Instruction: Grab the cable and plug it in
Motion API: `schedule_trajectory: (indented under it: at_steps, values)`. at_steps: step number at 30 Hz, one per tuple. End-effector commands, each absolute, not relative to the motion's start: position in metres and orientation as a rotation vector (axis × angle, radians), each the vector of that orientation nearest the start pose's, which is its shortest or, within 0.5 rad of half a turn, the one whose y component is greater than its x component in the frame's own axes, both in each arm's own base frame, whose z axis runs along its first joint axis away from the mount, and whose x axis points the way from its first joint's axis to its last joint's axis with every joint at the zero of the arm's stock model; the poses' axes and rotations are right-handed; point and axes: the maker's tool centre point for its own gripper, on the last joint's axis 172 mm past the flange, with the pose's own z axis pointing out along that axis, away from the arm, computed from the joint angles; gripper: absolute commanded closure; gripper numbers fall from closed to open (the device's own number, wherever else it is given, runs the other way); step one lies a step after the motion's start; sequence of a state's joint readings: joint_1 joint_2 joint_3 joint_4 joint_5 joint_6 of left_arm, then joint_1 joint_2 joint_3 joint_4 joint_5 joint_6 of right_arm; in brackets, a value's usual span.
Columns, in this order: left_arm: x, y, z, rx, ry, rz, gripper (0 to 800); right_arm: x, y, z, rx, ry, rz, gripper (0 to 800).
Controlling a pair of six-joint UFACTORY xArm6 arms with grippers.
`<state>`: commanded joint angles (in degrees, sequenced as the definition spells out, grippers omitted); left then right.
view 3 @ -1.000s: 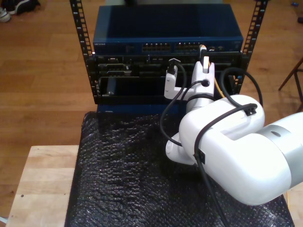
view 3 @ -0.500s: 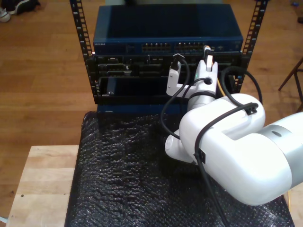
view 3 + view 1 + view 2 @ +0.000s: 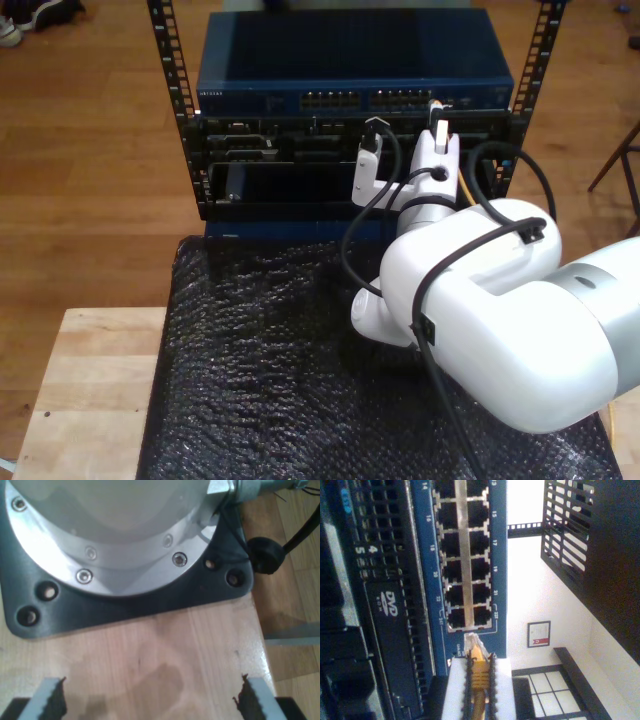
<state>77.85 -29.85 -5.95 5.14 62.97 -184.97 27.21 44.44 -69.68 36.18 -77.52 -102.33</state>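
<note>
— Where my second gripper (image 3: 479, 680) closes, what sits between the pads?

— The cable (image 3: 477, 672): yellow-orange, pinched between the two toothed fingers (image 3: 466, 690), its clear plug (image 3: 473, 642) poking out past the fingertips. Clamped on it, no slack at the jaws.

— And the plug relative to the ports?

— Just short of the blue switch (image 3: 427, 580), near the end of the double row of ports (image 3: 465, 570), by the ones numbered in the low twenties. Whether the tip touches the panel, cannot tell. It is not seated in a port.

— From the exterior view?

— The white arm (image 3: 480, 300) reaches from the exterior view's right up to the rack (image 3: 350, 150); the gripper (image 3: 436, 125) is held at the front of the blue switch (image 3: 350, 70), toward the right end of its port row. A sliver of yellow cable (image 3: 463, 185) runs down beside the wrist. Black arm cables (image 3: 360, 220) loop over the white housing. Below lies black bubbled sheeting (image 3: 260, 370) on a pale wooden table (image 3: 90, 380).

— My first gripper (image 3: 150, 702)?

— Jaws well apart — two serrated fingertips (image 3: 50, 700) spread wide, nothing between them. They hang over light wood (image 3: 160, 660), with a dark mounting plate (image 3: 130, 605) and a round metal arm base (image 3: 110, 525) ahead, and a black cable (image 3: 270, 550) off to one side.
</note>
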Motion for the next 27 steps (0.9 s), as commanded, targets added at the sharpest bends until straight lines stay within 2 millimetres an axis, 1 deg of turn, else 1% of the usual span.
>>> schedule_trajectory:
  at_steps: [27]
  values:
    - [0.0061,0.1147,0.0344,-2.258,2.726,-0.408,0,0.6563,0.1583,0.2742,1.173,0.985,1.212,800]
